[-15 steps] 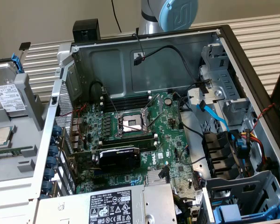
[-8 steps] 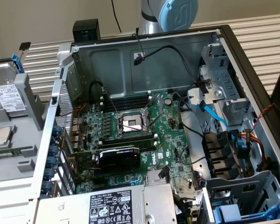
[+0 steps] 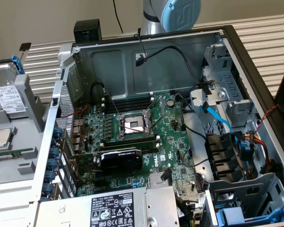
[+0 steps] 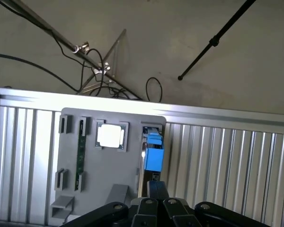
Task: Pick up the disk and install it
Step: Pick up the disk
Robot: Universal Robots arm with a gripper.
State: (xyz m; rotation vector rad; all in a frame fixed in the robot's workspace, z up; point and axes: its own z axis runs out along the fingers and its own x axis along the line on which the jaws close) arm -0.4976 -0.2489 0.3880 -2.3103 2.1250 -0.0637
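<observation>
Closest to the lens: pincer (image 4: pixel 157 191), black fingers (image 4: pixel 148 209) shut flat against each other, gripping nothing. Held clear of everything, aimed along its own line at a parts tray.

Largest in sight, well away from the pincer: open computer case (image 3: pixel 236 52), side panel off, on the exterior view's right of that tray. Green motherboard (image 3: pixel 132 137) flat inside, grey power-supply box (image 3: pixel 118 208) with a black-and-white label at the near edge.

Under and beyond the pincer's line: ribbed metal tabletop (image 4: pixel 227 161), then bare floor.

Arm (image 3: pixel 154 16): silver link and pale blue joint cap (image 3: pixel 180 12) rising behind the case's far wall in the exterior view, wrist turned so that its camera looks down past the fingertips onto tray and table.

Straight ahead of the fingertips: grey parts tray (image 4: pixel 109 184), resting on the ribbed top.

On that tray, directly in line with the closed fingertips and apart from them: disk (image 4: pixel 153 156), seen edge-on from the wrist, blue carrier frame uppermost, seated in its slot. Not touched, not lifted, not in the case. From the exterior view, white label facing the camera, at the case's left.

Farther off the pincer's line, on the same tray: green memory stick (image 4: pixel 79 158) in a narrow slot, and between it and the disk a small square silver chip (image 4: pixel 109 135).
</observation>
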